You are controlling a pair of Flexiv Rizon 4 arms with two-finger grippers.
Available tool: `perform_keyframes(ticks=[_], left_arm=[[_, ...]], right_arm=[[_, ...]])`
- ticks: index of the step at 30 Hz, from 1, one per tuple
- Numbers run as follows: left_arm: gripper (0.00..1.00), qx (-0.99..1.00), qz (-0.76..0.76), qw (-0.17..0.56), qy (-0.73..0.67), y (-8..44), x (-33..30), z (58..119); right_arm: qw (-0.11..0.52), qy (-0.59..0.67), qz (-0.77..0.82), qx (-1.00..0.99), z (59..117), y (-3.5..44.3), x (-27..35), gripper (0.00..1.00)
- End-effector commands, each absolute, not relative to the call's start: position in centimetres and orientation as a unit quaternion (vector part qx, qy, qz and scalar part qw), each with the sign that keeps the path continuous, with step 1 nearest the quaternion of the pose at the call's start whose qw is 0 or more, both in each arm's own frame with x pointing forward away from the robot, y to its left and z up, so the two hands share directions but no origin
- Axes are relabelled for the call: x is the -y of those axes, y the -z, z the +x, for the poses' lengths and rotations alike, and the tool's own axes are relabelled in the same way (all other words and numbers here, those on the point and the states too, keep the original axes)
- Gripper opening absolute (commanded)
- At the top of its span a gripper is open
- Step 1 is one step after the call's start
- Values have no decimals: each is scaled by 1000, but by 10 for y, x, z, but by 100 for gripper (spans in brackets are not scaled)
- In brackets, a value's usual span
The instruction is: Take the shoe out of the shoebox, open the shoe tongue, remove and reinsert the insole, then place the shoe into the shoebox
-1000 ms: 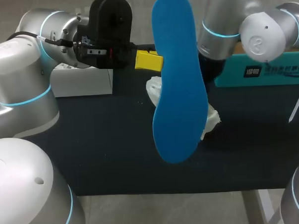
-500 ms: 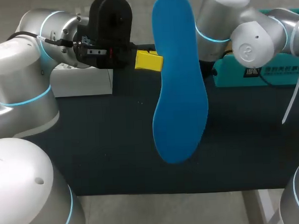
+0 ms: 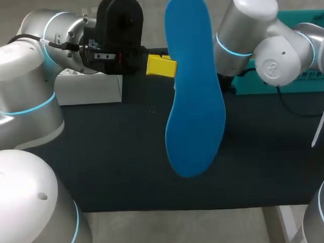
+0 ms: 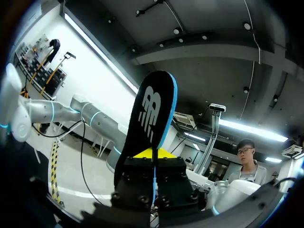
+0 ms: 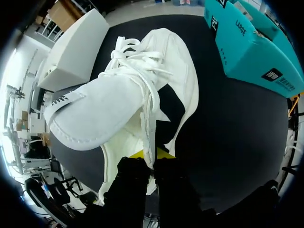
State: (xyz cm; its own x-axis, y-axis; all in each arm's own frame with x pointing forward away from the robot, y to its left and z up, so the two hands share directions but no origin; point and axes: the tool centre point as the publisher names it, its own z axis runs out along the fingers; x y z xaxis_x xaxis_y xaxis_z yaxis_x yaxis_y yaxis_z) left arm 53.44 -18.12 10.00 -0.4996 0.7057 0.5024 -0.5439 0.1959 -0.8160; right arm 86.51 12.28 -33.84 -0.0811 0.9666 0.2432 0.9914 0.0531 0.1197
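Over the table (image 3: 126,171), left hand (image 4: 153,154) clamps the insole (image 3: 193,98); right hand (image 5: 151,156) pinches the shoe (image 5: 104,114) by its collar.

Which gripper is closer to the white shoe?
Right. The right gripper pinches the white shoe by its edge; the left gripper holds the blue insole aloft, apart from the shoe.

A white box (image 3: 88,90) sits on the dark table (image 3: 121,166).

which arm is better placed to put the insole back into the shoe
Left. The left gripper is shut on the blue insole, held upright above the table. The right gripper is shut on the white shoe, so it likely just steadies it.
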Motion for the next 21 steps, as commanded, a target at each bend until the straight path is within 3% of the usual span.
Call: perform_keyframes(ticks=[1, 21], left_arm=[[0, 593, -69, 496, -631, -99, 181, 534], [0, 593, -69, 496, -631, -99, 181, 534]], right_arm=[[54, 125, -662, 737, 867, 337, -126, 0], [70, 130, -649, 746, 855, 347, -120, 0]])
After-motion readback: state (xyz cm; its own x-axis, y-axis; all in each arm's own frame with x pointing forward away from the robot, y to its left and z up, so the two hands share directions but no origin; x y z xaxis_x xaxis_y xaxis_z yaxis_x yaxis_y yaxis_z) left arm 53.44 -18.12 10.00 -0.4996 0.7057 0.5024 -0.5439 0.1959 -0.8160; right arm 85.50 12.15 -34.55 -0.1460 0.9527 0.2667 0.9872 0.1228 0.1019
